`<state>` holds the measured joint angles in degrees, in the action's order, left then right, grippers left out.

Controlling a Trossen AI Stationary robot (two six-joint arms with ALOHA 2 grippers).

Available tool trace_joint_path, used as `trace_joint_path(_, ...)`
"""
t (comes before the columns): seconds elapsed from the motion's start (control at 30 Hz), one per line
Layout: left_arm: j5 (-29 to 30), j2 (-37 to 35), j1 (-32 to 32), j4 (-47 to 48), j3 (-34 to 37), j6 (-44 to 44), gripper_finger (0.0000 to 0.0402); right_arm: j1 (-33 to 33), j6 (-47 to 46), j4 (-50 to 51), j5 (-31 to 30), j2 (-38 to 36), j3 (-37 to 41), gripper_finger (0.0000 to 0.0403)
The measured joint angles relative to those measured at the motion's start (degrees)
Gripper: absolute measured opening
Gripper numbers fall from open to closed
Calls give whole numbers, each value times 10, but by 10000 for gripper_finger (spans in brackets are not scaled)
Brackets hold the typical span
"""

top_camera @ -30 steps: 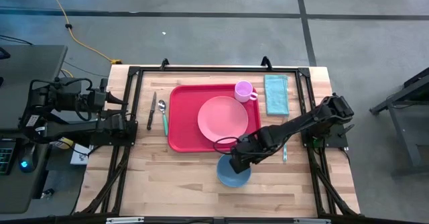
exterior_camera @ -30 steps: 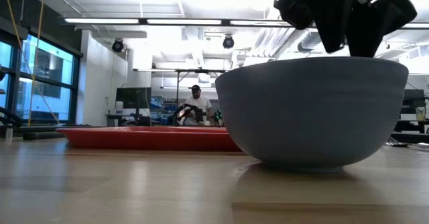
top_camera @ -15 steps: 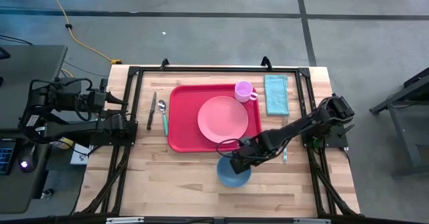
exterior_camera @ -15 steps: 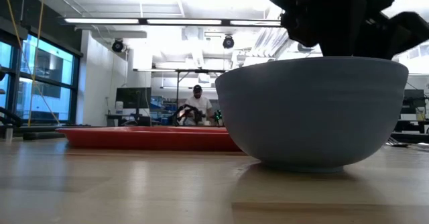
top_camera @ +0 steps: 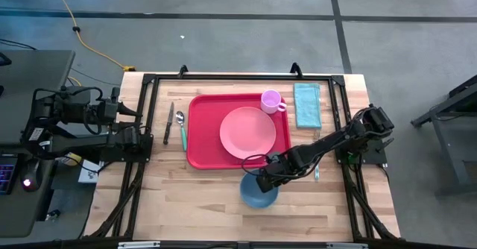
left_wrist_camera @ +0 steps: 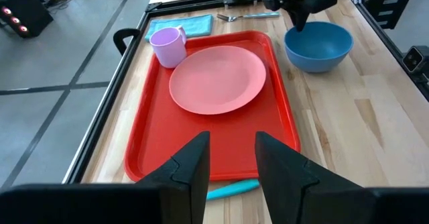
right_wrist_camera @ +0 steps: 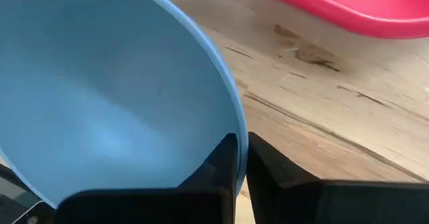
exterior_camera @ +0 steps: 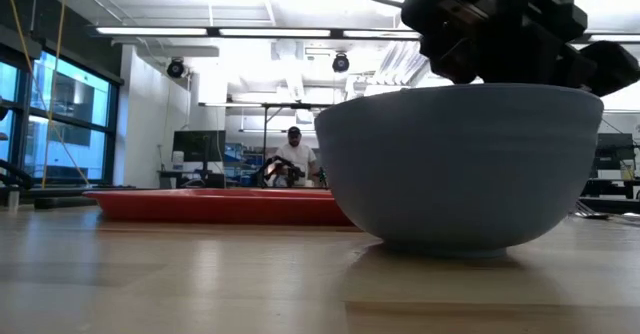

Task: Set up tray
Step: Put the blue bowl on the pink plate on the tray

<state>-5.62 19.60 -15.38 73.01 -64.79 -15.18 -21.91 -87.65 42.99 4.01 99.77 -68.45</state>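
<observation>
Right pincer [right_wrist_camera: 240,158] clamps shut on the rim of a blue bowl [top_camera: 258,192] just beside the red tray [top_camera: 205,141]; left pincer [left_wrist_camera: 231,160] waits half-open off the tray's left side.

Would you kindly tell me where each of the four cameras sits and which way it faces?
High view: above the table, looking straight down; both arms show, the tray central.
Low view: at table-top height, facing the room; the right end effector dips onto the bowl.
Left wrist view: behind the left end effector, looking across the tray.
Right wrist view: behind the right end effector, shut on the bowl's rim.
Shared: all four views show the bowl and tray.
</observation>
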Motion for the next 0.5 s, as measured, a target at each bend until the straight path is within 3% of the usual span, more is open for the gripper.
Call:
trace_joint_path(0.37, 0, 0, 0, 0, 0, 0, 152, 2, 16, -26, 10, -18, 0, 1)
trace_joint_path(0.5, 0, 0, 0, 0, 0, 0, 152, 2, 18, -30, -17, -47, 0, 1)
